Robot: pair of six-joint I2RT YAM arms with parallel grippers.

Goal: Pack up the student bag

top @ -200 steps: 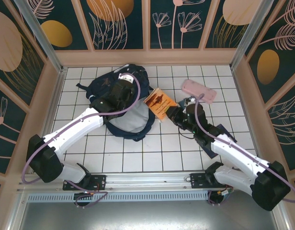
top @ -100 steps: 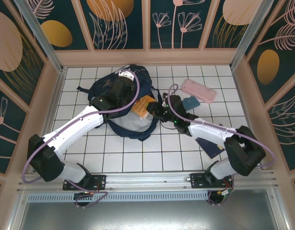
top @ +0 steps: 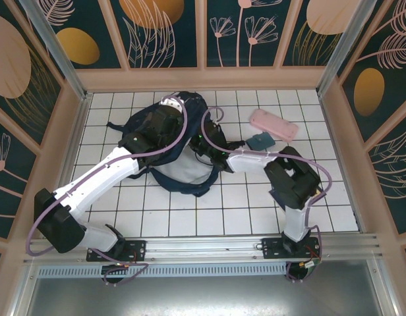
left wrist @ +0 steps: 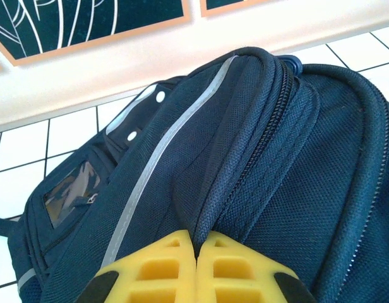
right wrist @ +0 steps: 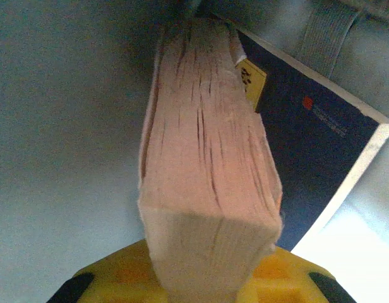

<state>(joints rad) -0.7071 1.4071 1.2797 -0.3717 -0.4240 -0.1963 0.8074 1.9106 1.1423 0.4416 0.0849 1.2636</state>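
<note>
The left gripper (left wrist: 196,243) is clenched on a fold of the bag (left wrist: 289,145) right beside the zip, and seems to be holding the mouth up. The bag lies on the worktop (top: 223,210), under that gripper and around the right gripper (right wrist: 206,279). The right gripper is inside the opening, grasping a thick book (right wrist: 207,145) by one end, with the page edges facing its camera. Ahead of it and to its right, a flat dark cover (right wrist: 314,132) leans against the grey lining (right wrist: 68,126).

The main risk, as I judge it, is that pinch of fabric. It is a narrow hold, and if it slips the flap would drop onto the right arm and the book. That could jam the book or drag the bag when the arm pulls out.

The book's far corner could also catch on the dark cover or bunch up the lining if pushed further, leaving it wedged at a tilt.

Because it is held at one end only, the pages may fan open and snag.

If the book is let go before it is bedded, it could tip back toward the mouth.
</note>
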